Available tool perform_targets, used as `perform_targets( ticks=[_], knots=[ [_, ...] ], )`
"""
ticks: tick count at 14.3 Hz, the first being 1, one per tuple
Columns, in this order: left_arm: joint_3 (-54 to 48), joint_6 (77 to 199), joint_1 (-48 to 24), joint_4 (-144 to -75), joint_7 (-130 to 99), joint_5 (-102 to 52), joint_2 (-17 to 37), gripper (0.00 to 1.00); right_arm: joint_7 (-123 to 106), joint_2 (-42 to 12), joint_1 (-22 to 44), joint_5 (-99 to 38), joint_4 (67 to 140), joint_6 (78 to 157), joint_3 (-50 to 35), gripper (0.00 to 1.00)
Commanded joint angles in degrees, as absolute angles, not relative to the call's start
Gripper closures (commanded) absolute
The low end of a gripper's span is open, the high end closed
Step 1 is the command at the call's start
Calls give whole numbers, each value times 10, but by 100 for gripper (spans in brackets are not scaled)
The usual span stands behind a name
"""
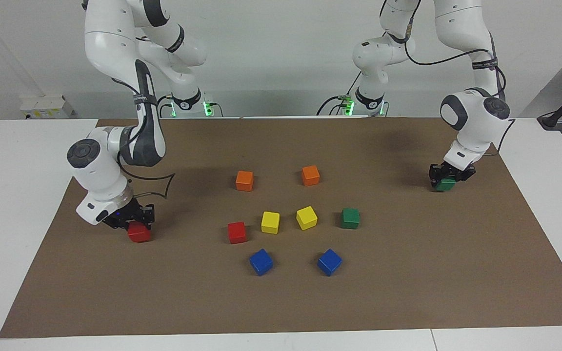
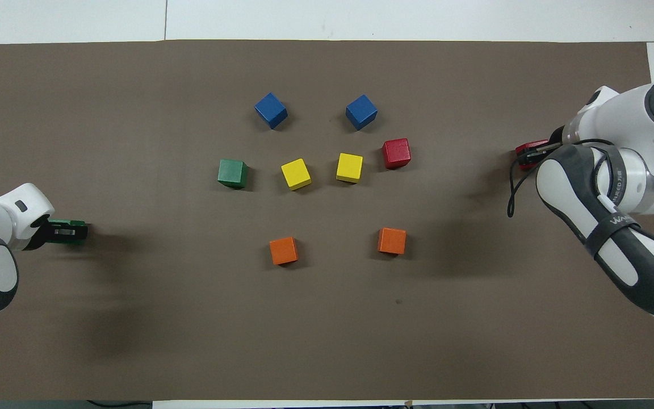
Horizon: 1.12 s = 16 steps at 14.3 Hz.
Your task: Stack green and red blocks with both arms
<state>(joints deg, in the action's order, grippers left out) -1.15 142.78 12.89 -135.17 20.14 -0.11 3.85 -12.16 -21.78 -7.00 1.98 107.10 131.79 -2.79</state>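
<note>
One green block (image 1: 350, 218) rests near the middle of the brown mat (image 1: 281, 302), beside the yellow cubes; it also shows in the overhead view (image 2: 232, 173). One red block (image 1: 236, 232) rests at the other end of the yellow pair, also seen from overhead (image 2: 396, 153). My left gripper (image 1: 449, 176) is down at the second green block (image 1: 445, 185) near the mat's edge at the left arm's end (image 2: 67, 232). My right gripper (image 1: 133, 220) is down at the second red block (image 1: 139, 234) at the right arm's end (image 2: 531, 152). Both blocks are partly covered by the grippers.
Two yellow cubes (image 1: 270, 222) (image 1: 306, 217) sit between the middle red and green blocks. Two orange cubes (image 1: 244, 181) (image 1: 310, 175) lie nearer to the robots. Two blue cubes (image 1: 261, 262) (image 1: 329, 262) lie farther from them. White table borders the mat.
</note>
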Motion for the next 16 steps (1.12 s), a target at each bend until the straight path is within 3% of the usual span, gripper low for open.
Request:
perform_targets(
  ticks=[1,8,9,11,16],
  knots=[
    [-13,1458,139,-1367,225,-7,42,100,-134,-217,-79,23,1078,1334,-36,100],
    [-13,1467,143,-1367,245,-7,47,100,-132,-221,-80,23,1078,1334,-36,100],
    [-13,1467,143,-1367,253,-7,47,83,-131,-221,-80,23,1078,1334,-36,100],
    [-13,1467,143,-1367,257,-7,47,1,-131,-222,-80,23,1078,1335,-36,100],
    [-13,1450,142,-1353,258,-7,48,0,-131,-225,-80,23,1084,1350,-36,100]
  ],
)
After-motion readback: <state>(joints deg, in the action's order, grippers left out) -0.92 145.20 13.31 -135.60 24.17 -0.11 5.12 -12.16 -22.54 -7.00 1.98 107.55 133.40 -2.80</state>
